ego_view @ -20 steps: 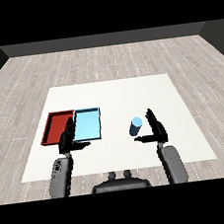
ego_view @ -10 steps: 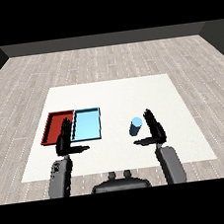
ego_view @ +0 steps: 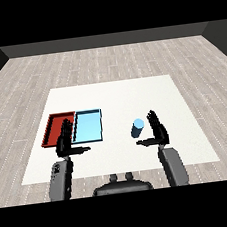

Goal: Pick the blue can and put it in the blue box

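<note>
Blue can (ego_view: 137,128) stands just beside right robot hand (ego_view: 158,129).

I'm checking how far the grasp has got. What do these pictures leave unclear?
- Head view: whether the right hand touches the blue can; the gap is too small to judge.
- Head view: the red tray's near corner, hidden behind the left hand.

White table (ego_view: 184,101); red tray (ego_view: 52,128), light blue tray (ego_view: 88,126); blue can (ego_view: 137,128); black hands, grey forearms; grey plank floor (ego_view: 104,61).
</note>
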Robot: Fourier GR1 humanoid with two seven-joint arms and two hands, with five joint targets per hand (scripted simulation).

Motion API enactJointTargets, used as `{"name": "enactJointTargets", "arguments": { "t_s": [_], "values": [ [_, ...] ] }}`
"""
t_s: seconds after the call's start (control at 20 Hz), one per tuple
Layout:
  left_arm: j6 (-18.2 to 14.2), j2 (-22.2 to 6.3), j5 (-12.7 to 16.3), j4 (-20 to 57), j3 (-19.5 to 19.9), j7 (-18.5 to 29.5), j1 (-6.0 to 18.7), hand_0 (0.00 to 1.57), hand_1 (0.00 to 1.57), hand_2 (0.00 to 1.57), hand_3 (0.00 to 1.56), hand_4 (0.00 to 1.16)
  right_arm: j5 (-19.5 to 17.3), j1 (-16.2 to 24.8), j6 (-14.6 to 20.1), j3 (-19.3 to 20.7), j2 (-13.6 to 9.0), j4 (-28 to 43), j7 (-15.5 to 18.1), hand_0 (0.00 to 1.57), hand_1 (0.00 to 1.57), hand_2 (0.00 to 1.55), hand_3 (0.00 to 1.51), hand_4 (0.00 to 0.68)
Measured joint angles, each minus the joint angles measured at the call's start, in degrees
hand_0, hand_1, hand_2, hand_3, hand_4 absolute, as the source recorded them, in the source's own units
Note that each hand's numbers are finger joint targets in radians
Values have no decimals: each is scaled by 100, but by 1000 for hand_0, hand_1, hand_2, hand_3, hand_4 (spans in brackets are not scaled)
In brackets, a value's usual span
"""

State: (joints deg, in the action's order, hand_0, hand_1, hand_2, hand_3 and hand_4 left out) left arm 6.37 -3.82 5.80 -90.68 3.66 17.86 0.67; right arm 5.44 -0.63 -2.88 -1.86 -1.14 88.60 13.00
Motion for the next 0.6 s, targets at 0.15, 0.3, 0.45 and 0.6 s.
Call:
{"name": "enactJointTargets", "arguments": {
  "t_s": [0.15,0.3,0.45,0.6],
  "values": [
    [54,7,-23,57,-6,152,-75,0,0,0,0,0,60,-60,-14,132,-18,-188,87,0,0,0,0,0],
    [70,-25,22,-33,24,1,-37,0,0,0,0,0,64,-319,118,169,14,-493,69,0,0,0,0,0],
    [114,-45,90,-63,72,-47,-34,0,0,0,0,0,129,-500,90,288,8,-826,141,0,0,0,0,0],
    [133,19,112,-130,25,-29,-135,0,0,0,0,0,209,-779,43,435,-27,-1293,188,0,0,0,0,0]
  ]
}}
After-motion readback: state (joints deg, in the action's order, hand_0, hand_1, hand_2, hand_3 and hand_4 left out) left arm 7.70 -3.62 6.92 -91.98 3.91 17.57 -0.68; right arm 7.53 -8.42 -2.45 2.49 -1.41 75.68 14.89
